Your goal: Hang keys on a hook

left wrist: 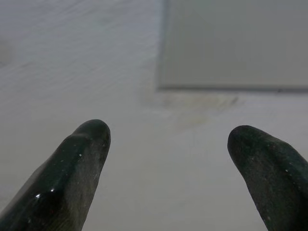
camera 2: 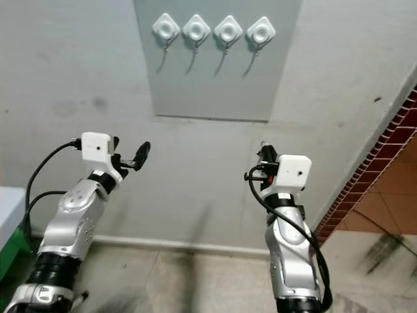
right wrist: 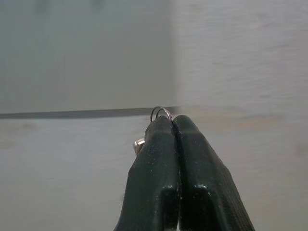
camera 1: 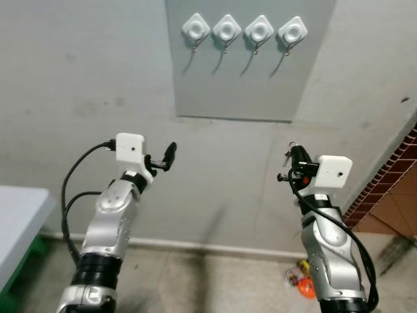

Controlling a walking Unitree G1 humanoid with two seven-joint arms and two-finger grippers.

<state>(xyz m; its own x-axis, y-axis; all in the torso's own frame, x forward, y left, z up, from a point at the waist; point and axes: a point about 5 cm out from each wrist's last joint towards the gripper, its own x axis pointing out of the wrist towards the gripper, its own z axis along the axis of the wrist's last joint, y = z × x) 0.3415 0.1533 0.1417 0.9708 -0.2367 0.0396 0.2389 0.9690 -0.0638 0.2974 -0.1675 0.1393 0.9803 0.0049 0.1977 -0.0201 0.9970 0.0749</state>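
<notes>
4 hooks (camera 1: 243, 30), 1 grey panel (camera 1: 247, 91), 2 claws, 1 key ring (right wrist: 160, 113).

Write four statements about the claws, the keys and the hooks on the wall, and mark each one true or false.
1. The right claw is shut on the key ring. True.
2. The left claw is shut on a key. False: its fingers stand apart with nothing between them.
3. Four white hooks sit in a row on the grey panel. True.
4. Keys already hang from one hook. False: all four hooks are bare, and the right claw is well below the panel.
</notes>
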